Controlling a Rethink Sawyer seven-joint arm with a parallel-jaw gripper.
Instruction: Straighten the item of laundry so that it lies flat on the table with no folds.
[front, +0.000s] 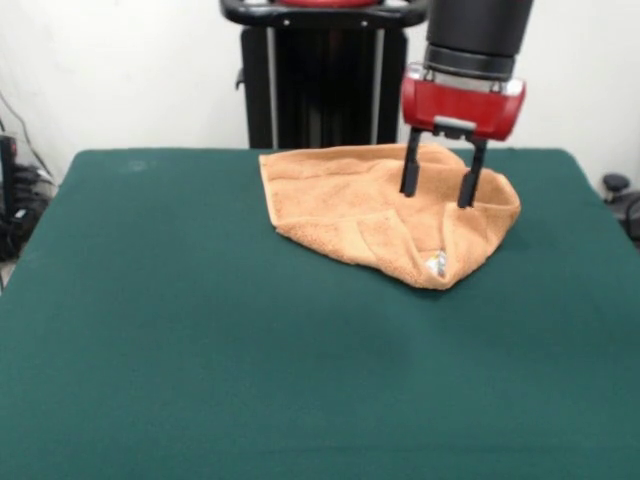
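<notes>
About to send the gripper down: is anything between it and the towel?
Nothing visible. The open gripper is directly over the rumpled towel, fingers spread, with no object showing between. The green table around the towel shows no other objects.

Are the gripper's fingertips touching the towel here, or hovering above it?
Cannot tell. In the front view the open gripper overlaps the towel, but from this angle neither contact nor a gap shows.
</notes>
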